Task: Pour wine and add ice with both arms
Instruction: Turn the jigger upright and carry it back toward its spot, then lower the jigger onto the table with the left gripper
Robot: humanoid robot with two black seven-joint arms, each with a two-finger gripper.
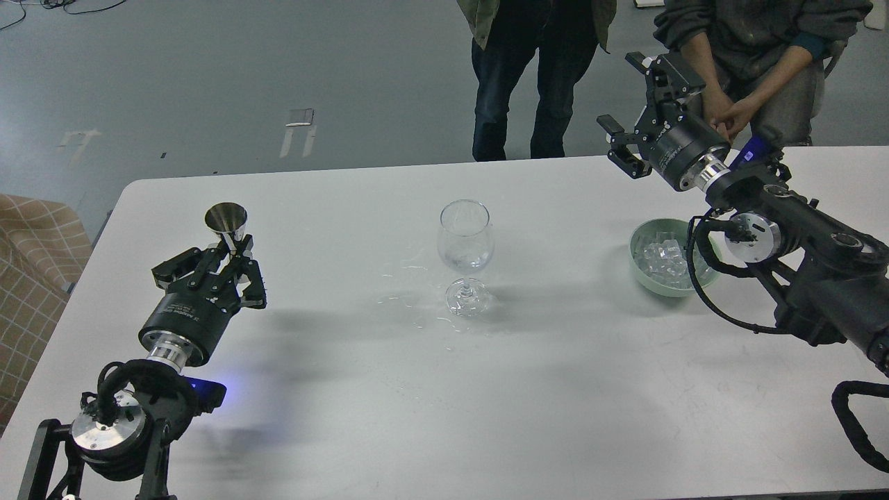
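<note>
On the white surface a stemmed wine glass stands upright near the middle, with a little clear wine apparently at the bottom of its bowl and a few wet spots on the surface around its foot. At the left, the left claw is clenched around the stem of a small metal measuring cup, which stands upright with its mouth facing up; whether any liquid is in the cup cannot be told. The glass lies to the right of this claw, well apart, at about the same depth, so a pour would call for a sideways carry to the right and a tilt toward the glass rim. At the right, a pale green bowl holds the ice, clear cubes heaped inside. The right claw hangs in the air beyond and a little left of the bowl, released, fingers spread and grasping nothing. The ice lies nearer and slightly right of it, below; the right arm is plainly the nearer one to the bowl, the left arm to the cup. One person stands and another sits beyond the far edge.
</note>
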